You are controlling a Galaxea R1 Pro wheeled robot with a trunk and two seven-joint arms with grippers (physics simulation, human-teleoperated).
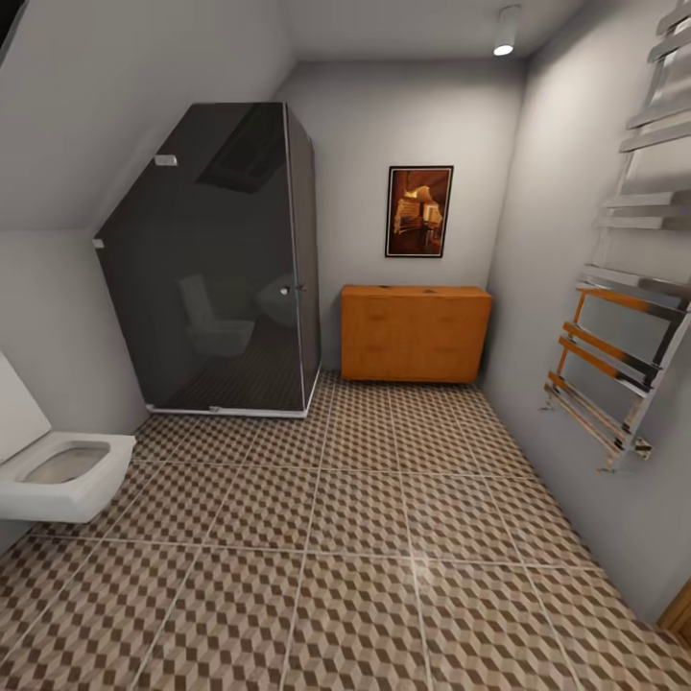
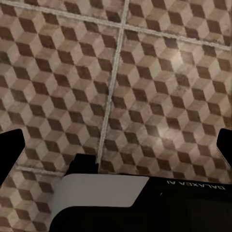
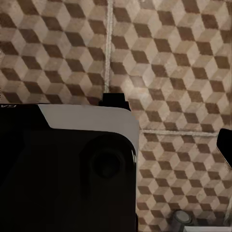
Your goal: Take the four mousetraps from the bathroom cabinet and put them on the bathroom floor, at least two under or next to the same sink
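The orange-brown cabinet (image 1: 415, 332) stands against the far wall under a framed picture, its drawers closed. The small dark shapes on top of the cabinet are likely mousetraps; the bathroom sink is out of view. The cube-patterned bathroom floor (image 1: 365, 557) stretches from me to the cabinet. In the left wrist view my left gripper (image 2: 116, 145) hangs open over the tiles, with a dark fingertip (image 2: 10, 150) at each side edge and nothing between them. My right gripper (image 3: 118, 145) also looks open over the floor: one fingertip (image 3: 225, 143) shows at the edge, while the other is hidden behind my dark body (image 3: 67, 169).
A dark glass shower cabin (image 1: 221, 269) fills the far left corner. A white wall-hung toilet (image 1: 62, 475) juts out at the near left. A chrome towel rail (image 1: 624, 317) hangs on the right wall. Open floor runs down the middle towards the cabinet.
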